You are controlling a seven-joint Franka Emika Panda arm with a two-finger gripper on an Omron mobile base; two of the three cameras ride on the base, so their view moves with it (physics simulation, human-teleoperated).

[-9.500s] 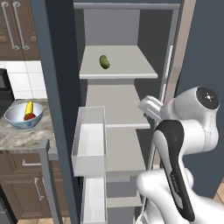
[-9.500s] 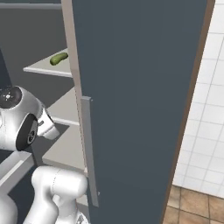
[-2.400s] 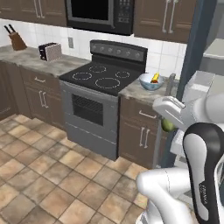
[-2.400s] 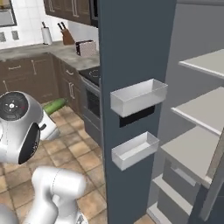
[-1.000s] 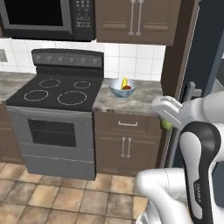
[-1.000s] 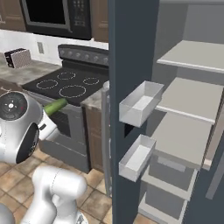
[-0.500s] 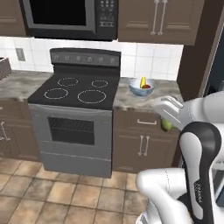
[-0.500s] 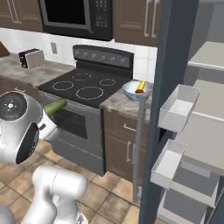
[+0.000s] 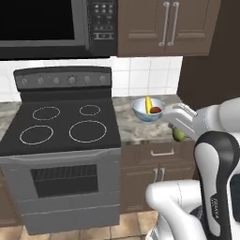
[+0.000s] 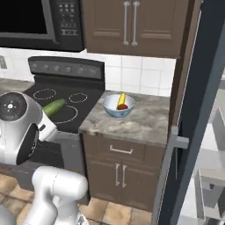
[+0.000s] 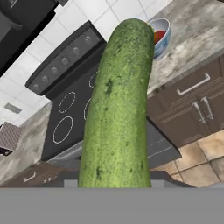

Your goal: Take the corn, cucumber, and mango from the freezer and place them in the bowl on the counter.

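Observation:
My gripper (image 9: pixel 177 128) is shut on the dark green cucumber (image 9: pixel 178 135), holding it in the air just right of the bowl and over the counter's front edge. In the hand view the cucumber (image 11: pixel 119 109) stands close up, running from the bottom toward the top. Its end (image 10: pixel 53 107) pokes out past my arm in the right base view. The pale blue-white bowl (image 9: pixel 140 112) sits on the marbled counter (image 9: pixel 133 131). The yellow corn (image 9: pixel 148 104) and the red mango (image 9: pixel 155 110) lie inside it. The bowl (image 10: pixel 110 110) also shows with corn (image 10: pixel 121 100) and mango (image 10: pixel 123 107).
A black glass stovetop (image 9: pixel 61 129) with an oven below sits left of the counter, and a microwave (image 9: pixel 42 23) hangs above it. Brown wall cabinets (image 9: pixel 164 26) hang over the bowl. The freezer's dark open door (image 10: pixel 193 132) stands at the right, with white bins (image 10: pixel 211 184) beyond.
The base has driven, so both base views shifted: the stove, counter and bowl now sit closer. The freezer shelves have slid off to the right. The cucumber stays in my grip.

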